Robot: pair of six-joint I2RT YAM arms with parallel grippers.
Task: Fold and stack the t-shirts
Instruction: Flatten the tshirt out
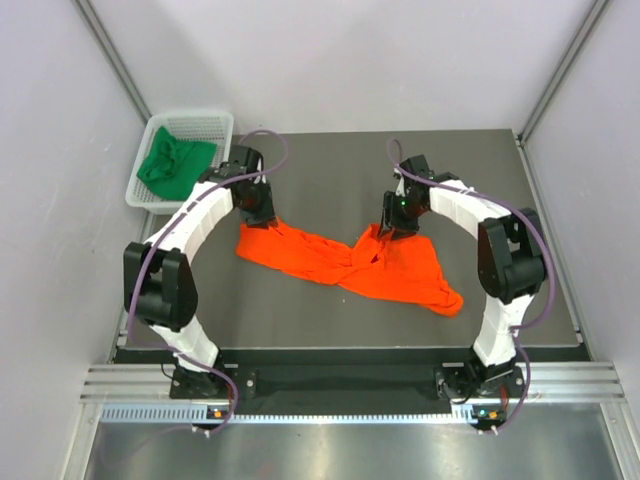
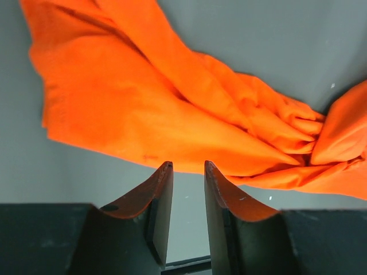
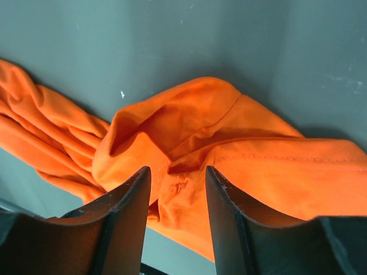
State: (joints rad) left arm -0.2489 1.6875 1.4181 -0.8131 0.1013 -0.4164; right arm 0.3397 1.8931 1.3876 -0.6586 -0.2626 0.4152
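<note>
Limp, light orange t-shirt [image 1: 345,262] — pinch its hems, I'd judge: left gripper [image 2: 188,172], ten o'clock, barely parted and empty; right gripper [image 3: 178,177], two o'clock, spread over a fold.

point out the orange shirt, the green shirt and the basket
orange shirt [image 1: 400,275], top view, flat right half
green shirt [image 1: 170,168], top view, middle of the bunch
basket [image 1: 195,116], top view, far rim
</note>
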